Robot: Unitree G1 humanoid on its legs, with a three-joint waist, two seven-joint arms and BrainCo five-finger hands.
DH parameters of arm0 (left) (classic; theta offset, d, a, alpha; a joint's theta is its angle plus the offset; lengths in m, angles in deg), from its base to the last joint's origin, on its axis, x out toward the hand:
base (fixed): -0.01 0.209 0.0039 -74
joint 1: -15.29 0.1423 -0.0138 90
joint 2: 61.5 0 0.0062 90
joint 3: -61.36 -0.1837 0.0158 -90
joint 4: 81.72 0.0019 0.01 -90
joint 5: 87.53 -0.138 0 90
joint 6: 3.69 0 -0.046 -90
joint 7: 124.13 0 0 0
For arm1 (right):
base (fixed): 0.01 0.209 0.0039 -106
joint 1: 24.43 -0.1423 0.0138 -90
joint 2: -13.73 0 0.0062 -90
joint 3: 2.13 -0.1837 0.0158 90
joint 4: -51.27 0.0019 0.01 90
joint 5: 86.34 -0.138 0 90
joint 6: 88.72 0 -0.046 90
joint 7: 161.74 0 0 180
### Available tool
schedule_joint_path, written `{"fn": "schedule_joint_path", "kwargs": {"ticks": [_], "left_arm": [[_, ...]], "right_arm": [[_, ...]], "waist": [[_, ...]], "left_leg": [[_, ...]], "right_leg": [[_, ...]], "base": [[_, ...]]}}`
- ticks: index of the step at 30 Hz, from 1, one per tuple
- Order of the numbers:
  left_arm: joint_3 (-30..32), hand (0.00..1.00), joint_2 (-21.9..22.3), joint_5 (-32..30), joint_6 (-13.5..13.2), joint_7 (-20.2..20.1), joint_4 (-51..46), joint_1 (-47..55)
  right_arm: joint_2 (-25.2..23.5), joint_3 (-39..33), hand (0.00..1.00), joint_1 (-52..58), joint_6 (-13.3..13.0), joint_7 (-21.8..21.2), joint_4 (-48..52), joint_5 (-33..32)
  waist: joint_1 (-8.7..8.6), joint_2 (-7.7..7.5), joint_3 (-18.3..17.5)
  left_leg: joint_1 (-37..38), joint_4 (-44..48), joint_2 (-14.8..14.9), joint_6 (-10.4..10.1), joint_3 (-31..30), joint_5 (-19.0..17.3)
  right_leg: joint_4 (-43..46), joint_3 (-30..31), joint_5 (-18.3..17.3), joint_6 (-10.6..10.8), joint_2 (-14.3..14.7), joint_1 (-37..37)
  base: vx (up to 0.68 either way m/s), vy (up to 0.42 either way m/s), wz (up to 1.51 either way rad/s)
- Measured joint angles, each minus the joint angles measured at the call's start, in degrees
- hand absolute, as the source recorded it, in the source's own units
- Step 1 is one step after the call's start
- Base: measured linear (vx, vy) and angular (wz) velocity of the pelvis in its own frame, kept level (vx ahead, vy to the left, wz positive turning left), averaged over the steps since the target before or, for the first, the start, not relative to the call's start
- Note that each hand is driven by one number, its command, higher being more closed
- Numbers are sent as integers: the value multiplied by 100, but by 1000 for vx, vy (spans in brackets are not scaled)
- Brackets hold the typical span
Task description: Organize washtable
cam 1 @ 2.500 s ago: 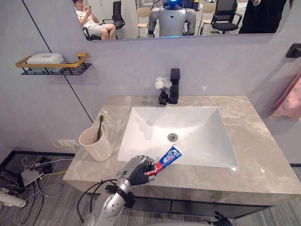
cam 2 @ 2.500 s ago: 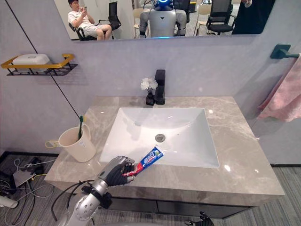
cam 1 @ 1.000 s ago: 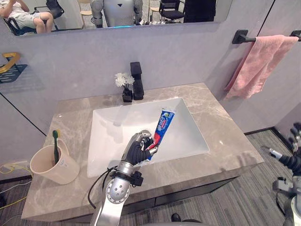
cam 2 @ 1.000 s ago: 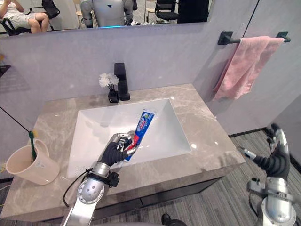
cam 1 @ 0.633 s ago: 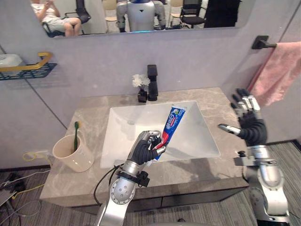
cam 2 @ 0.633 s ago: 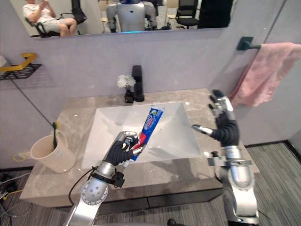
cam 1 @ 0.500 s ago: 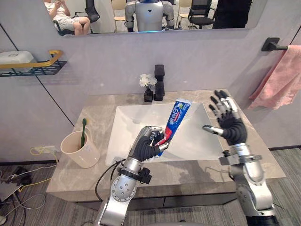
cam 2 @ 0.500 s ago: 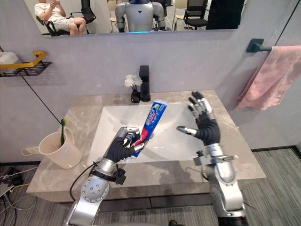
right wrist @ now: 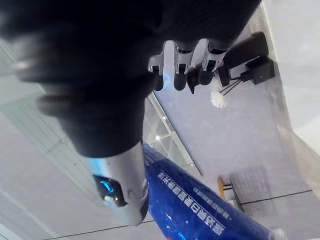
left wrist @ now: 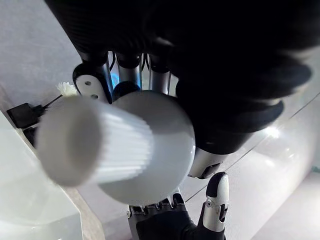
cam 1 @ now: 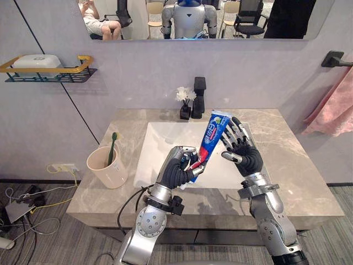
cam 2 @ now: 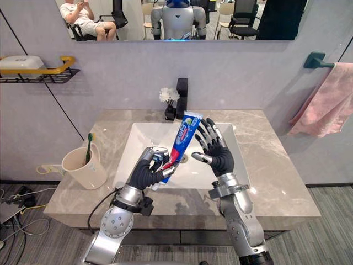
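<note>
The left hand [cam 1: 177, 168] grips the light, squashy-looking toothpaste tube [cam 1: 212, 132] by its stiffer cap end, likely the best hold, upright above the sink [cam 1: 157, 146], with the right hand [cam 1: 245, 154] spread open at its 3 o'clock.

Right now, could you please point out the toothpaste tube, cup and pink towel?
toothpaste tube [cam 1: 211, 137], left eye view, on its blue body.
cup [cam 1: 112, 175], left eye view, on its front wall.
pink towel [cam 2: 325, 106], right eye view, on its hanging cloth.
</note>
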Motion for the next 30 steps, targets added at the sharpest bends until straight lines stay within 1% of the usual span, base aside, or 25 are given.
{"fn": "schedule_joint_path", "kwargs": {"ticks": [3,10,13,14,17,18,24,30], "left_arm": [[-84,100,-1,1,1,91,3,-89],[-104,100,1,128,7,146,95,-100],[-226,100,-1,128,16,140,321,-121],[-331,100,1,134,23,142,423,-153],[-367,100,0,177,33,145,453,-170],[-369,100,1,184,33,147,457,-170],[-379,100,1,224,31,226,595,-171],[-400,100,1,230,26,244,750,-170]], "right_arm": [[-63,122,0,-70,2,8,-13,-133],[-61,366,0,-397,2,37,-181,-424],[-68,567,0,-542,3,71,-182,-464],[-70,585,0,-596,2,71,-182,-467],[-93,594,0,-651,3,92,-200,-473],[-93,601,100,-664,3,97,-200,-474],[-76,741,100,-794,3,139,-245,-625],[-83,754,100,-855,3,172,-244,-625]], "waist": [[4,-19,-3],[6,-73,-10],[7,-86,-18],[6,-98,-25],[8,-134,-46],[11,-135,-47],[12,-146,-54],[10,-167,-69]], "left_leg": [[12,-89,-6,-4,-7,52],[-18,-161,-12,2,-23,94],[-39,-168,-18,7,-58,109],[-57,-173,-20,7,-80,121],[-92,-193,-20,7,-135,155],[-89,-205,-20,5,-136,164],[-99,-280,-15,-20,-144,226],[-110,-353,-12,-19,-148,271]], "right_leg": [[-1,-16,0,0,-1,-22],[-2,-46,0,0,-1,-70],[-2,-89,0,-1,-8,-72],[-2,-117,0,-1,-11,-78],[-3,-159,1,-2,-9,-98],[-3,-161,1,-2,-9,-98],[-6,-161,9,-13,2,-147],[-6,-161,16,-22,12,-190]], "base": [[-5,-11,3],[-3,-3,1],[-19,-13,8],[-22,-14,11],[-22,-18,9],[-24,-20,6],[-29,-13,0],[-4,-2,-1]]}}
